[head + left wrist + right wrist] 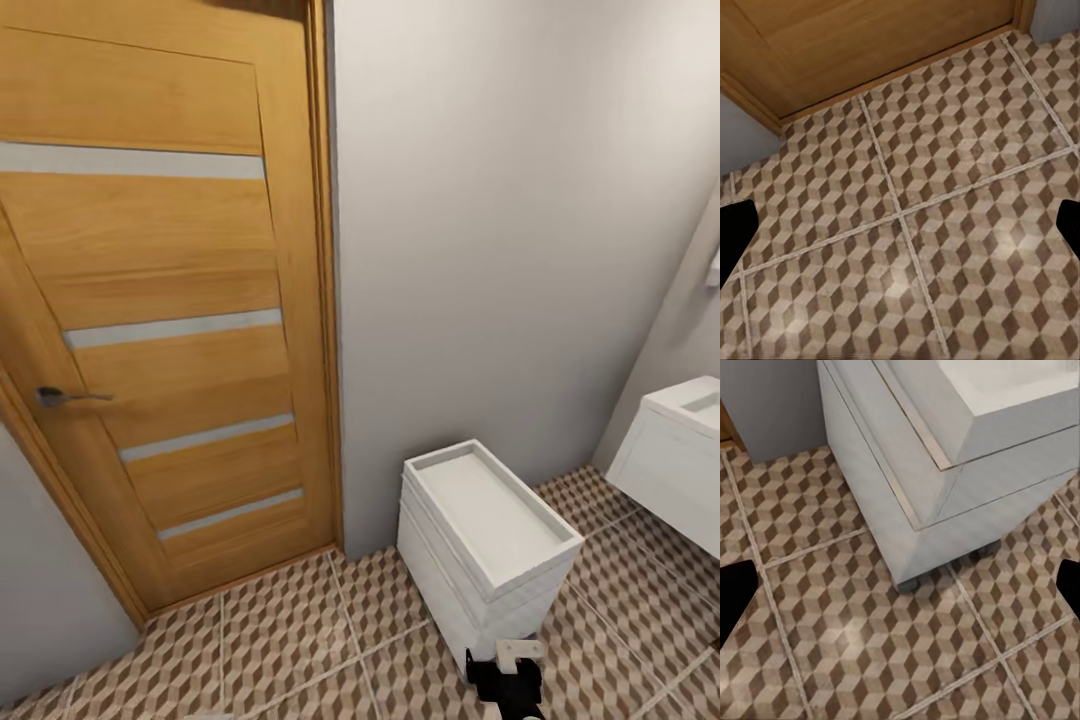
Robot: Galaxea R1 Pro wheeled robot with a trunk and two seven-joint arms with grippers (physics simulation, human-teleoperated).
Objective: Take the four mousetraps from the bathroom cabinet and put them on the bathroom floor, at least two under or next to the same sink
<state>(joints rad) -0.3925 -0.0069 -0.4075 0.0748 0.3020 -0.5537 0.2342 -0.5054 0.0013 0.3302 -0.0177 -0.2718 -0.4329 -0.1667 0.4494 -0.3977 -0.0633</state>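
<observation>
The bathroom floor [290, 630] of brown, beige and white cube-patterned tiles spreads below me. The white wall-hung sink [672, 455] juts in at the right edge of the head view. My left gripper [900, 229] hangs open over bare tiles near the foot of a wooden door; its dark fingertips [735, 232] sit far apart. My right gripper [900, 592] is open too, above the floor beside a small white drawer unit [937, 450]. The right arm's black end [505, 685] pokes in at the bottom of the head view. The mousetraps and the cabinet are out of view.
A shut orange-brown door [160, 300] with pale stripes and a lever handle [60, 397] fills the left. A grey wall [500, 220] stands ahead. The small white drawer unit [485, 545] stands on the floor against that wall, between door and sink.
</observation>
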